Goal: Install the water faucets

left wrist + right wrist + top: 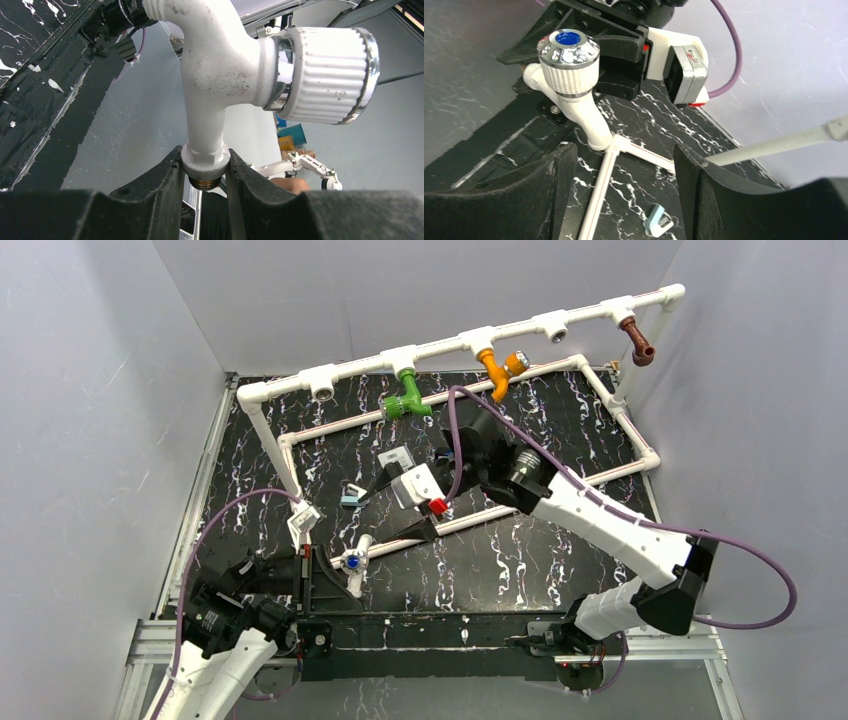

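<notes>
My left gripper (338, 578) is shut on the threaded end of the white faucet (353, 562), held above the table's near left. In the left wrist view the faucet (215, 75) stands up from between the fingers (150, 195), its ribbed knob to the right. My right gripper (398, 510) is open and empty, just right of the faucet. In the right wrist view the faucet (569, 75) with its blue-capped knob lies beyond my spread gripper (624, 190). The green faucet (408, 398), orange faucet (497, 370) and brown faucet (636, 340) hang from the white pipe frame (440, 350).
Two tee fittings on the frame's top rail stand open, one at the left (322, 388) and one right of centre (553, 330). A small light-blue clip (351, 497) and a small grey piece (395, 457) lie on the black marbled table (500, 570). Grey walls close in on both sides.
</notes>
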Robot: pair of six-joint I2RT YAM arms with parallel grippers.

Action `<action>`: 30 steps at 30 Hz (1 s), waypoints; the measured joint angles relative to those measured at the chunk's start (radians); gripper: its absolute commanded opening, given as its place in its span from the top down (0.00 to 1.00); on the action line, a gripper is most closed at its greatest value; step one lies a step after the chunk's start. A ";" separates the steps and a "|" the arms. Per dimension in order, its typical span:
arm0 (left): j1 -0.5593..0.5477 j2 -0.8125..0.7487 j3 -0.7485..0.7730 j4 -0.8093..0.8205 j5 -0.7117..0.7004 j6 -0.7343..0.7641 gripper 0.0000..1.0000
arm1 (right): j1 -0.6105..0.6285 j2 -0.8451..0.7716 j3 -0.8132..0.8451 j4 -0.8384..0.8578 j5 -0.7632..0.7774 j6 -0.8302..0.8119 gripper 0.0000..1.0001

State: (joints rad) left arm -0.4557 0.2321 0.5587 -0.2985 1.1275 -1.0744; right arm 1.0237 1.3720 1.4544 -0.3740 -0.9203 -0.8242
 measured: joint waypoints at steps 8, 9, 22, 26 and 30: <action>0.000 0.000 0.000 -0.010 0.011 0.008 1.00 | -0.016 0.140 0.185 -0.270 -0.192 -0.127 0.26; 0.000 0.000 0.000 -0.011 0.011 0.008 1.00 | -0.016 0.159 0.208 -0.304 -0.210 -0.145 0.27; -0.005 -0.003 0.000 -0.017 0.014 0.009 1.00 | -0.016 0.323 0.344 -0.533 -0.354 -0.270 0.34; -0.005 -0.003 0.000 -0.017 0.014 0.008 1.00 | -0.013 0.360 0.377 -0.580 -0.379 -0.312 0.38; -0.005 -0.003 0.000 -0.017 0.014 0.009 1.00 | -0.006 0.389 0.407 -0.623 -0.393 -0.352 0.40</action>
State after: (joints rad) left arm -0.4606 0.2287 0.5587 -0.3153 1.1419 -1.0657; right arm 1.0176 1.7611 1.8614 -0.9970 -1.3136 -1.1763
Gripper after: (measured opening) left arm 0.299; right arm 0.617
